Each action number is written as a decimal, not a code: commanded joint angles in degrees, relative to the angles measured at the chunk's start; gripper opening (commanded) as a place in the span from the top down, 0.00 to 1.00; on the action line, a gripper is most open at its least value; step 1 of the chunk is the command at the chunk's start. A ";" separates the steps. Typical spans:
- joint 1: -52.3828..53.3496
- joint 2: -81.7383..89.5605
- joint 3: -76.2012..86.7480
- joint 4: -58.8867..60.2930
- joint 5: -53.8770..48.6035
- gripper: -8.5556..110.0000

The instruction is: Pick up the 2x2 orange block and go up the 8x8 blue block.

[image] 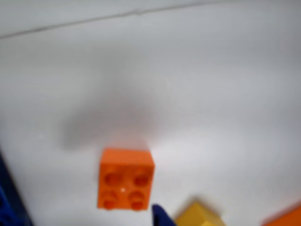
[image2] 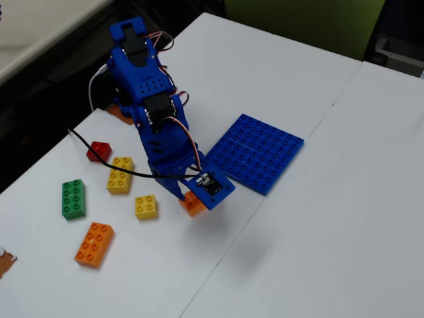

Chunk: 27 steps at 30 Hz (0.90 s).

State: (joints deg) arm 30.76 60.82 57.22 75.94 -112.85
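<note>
Where any print or brand is looked for, none can be read on the bricks, the plate or the arm.
Claw: the gripper (image2: 187, 196) stands low over the table (image2: 318, 218), right at the 2x2 orange block (image2: 193, 206); whether its jaws are wide, narrow or closed on the brick cannot be told.
Orange brick: in the wrist view the 2x2 orange block (image: 125, 179) sits on the white surface, four studs up, with a dark blue fingertip (image: 162, 216) just beside its lower right corner.
Baseplate: the 8x8 blue block (image2: 255, 152) lies flat, near the brick, up and to the right in the fixed view.
Other bricks: yellow four-stud brick (image2: 146, 207), yellow longer brick (image2: 120, 174), green brick (image2: 73, 199), orange eight-stud brick (image2: 94, 244), red brick (image2: 99, 151).
</note>
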 commanded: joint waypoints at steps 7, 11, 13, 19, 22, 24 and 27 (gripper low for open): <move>1.93 -2.29 -2.81 -4.48 -1.76 0.67; 2.29 -3.43 -2.81 -5.54 -2.11 0.67; 2.29 -3.96 -2.81 -5.98 -2.20 0.67; 2.20 -5.45 -2.81 -6.94 -1.76 0.69; 2.11 -5.80 -2.64 -6.59 -1.58 0.70; 2.02 -5.80 -2.11 -6.42 -1.49 0.70; 2.11 -5.80 -1.93 -5.80 -1.32 0.70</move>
State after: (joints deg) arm 32.52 54.23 57.04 69.79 -114.70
